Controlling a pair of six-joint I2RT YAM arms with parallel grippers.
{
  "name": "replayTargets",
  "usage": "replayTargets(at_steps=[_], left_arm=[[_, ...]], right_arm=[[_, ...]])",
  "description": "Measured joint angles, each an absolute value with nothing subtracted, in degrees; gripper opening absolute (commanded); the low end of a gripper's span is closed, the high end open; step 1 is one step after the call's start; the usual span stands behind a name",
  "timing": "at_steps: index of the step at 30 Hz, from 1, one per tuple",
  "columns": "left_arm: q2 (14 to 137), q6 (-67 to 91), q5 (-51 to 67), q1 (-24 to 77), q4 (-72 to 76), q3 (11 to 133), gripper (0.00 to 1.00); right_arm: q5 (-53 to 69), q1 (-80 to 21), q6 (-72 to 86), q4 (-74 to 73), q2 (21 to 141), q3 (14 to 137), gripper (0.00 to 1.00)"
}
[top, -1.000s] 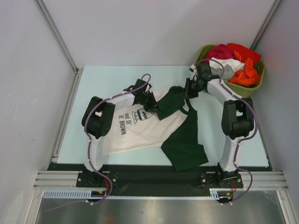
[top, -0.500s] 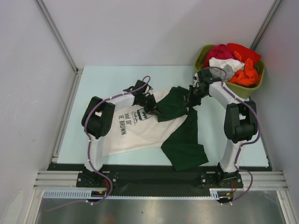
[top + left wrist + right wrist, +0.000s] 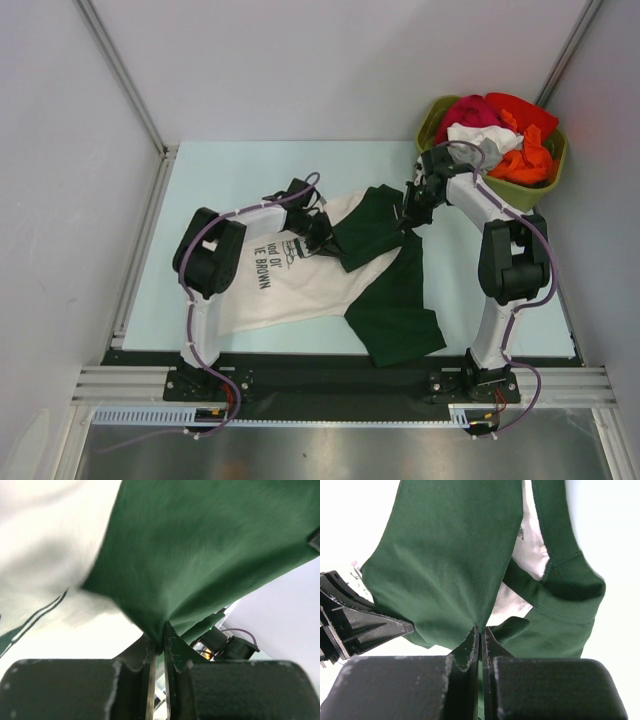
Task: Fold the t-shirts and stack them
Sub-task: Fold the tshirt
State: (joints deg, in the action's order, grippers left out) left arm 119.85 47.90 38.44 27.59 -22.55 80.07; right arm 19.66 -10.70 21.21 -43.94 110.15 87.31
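One of the t-shirts [image 3: 285, 285], cream-white with black lettering and dark green sleeves, lies spread on the pale table [image 3: 200, 190]. A green sleeve [image 3: 368, 225] is folded over its upper chest and held taut between both grippers. My left gripper [image 3: 325, 238] pinches the sleeve's left corner; in the left wrist view the green cloth [image 3: 200, 545] runs down into the narrow slit of the gripper [image 3: 159, 642]. My right gripper [image 3: 408, 215] holds the sleeve's right corner, with green fabric [image 3: 450, 565] squeezed in the tips of the gripper [image 3: 480, 630]. The green collar [image 3: 560, 592] shows beside it.
An olive-green tub [image 3: 556, 160] at the back right corner holds a heap of red, white and orange clothes [image 3: 495, 135]. The other green sleeve [image 3: 395, 315] spreads toward the table's near edge. Grey walls and aluminium rails [image 3: 140, 250] frame the table.
The right arm has pulled its sleeve corner slightly toward the table's near edge, drawing the green flap flatter. The left gripper has shifted a little nearer along the shirt.
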Motion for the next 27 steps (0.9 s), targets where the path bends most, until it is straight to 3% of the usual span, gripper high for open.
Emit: replayTargets(at_steps=[4, 8, 9, 12, 21, 27], left_arm=[[119.3, 48.1, 38.8, 27.6, -23.0, 78.4, 0.16], [119.2, 48.0, 38.8, 27.6, -23.7, 78.3, 0.27], [119.2, 48.0, 38.8, 27.6, -24.0, 78.3, 0.29], [119.0, 47.4, 38.8, 27.6, -25.4, 78.3, 0.33], [112.4, 38.8, 37.5, 26.2, -35.2, 78.3, 0.41], [107.3, 33.1, 34.3, 24.0, -40.0, 79.4, 0.47]], right_arm=[[18.6, -10.9, 20.8, -44.9, 110.2, 87.7, 0.00], [16.7, -11.3, 20.6, -46.3, 110.2, 87.7, 0.07], [16.3, -11.4, 20.6, -46.5, 110.2, 87.7, 0.14], [15.0, -11.9, 20.3, -46.8, 110.2, 87.4, 0.25], [11.4, -12.0, 19.6, -42.8, 109.5, 87.2, 0.45], [8.1, -11.2, 19.7, -32.9, 111.4, 92.8, 0.45]])
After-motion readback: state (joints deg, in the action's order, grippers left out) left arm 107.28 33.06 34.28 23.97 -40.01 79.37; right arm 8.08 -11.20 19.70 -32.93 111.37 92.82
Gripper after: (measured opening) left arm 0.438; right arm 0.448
